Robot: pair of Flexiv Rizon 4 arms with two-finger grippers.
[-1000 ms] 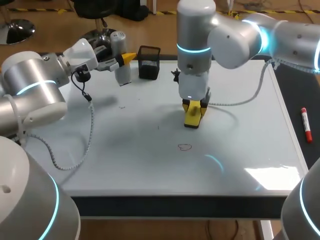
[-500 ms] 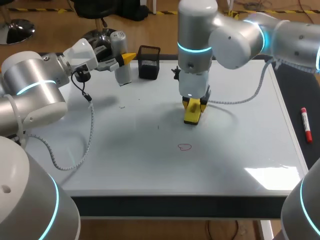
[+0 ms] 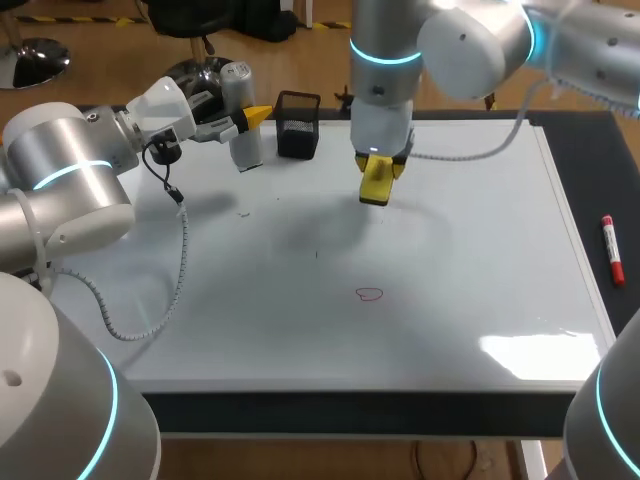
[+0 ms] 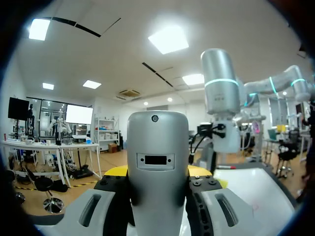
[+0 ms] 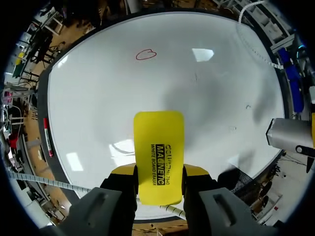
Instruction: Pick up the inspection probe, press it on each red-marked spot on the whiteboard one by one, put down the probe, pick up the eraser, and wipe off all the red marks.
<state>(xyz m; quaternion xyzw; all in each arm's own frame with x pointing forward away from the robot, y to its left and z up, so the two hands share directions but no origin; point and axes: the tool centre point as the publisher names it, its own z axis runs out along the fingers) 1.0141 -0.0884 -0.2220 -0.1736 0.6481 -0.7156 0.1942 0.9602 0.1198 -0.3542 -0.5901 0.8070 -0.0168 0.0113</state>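
My right gripper (image 3: 377,172) is shut on the yellow eraser (image 3: 376,183) and holds it above the far middle of the whiteboard (image 3: 480,250). In the right wrist view the eraser (image 5: 159,155) sits between the fingers, and a red-outlined mark (image 5: 145,54) lies ahead of it on the board. That red mark (image 3: 369,294) is nearer the front edge in the head view. My left gripper (image 3: 250,118) is at the far left, shut on the silver inspection probe (image 3: 241,128). The probe (image 4: 157,162) fills the left wrist view between the fingers.
A black holder (image 3: 298,125) stands at the board's far edge beside the probe. A red marker (image 3: 609,248) lies on the dark strip right of the board. Faint dark specks (image 3: 243,213) dot the board's left half.
My right gripper has lifted the eraser and carried it toward the far side of the board. The left arm and the probe have not moved.
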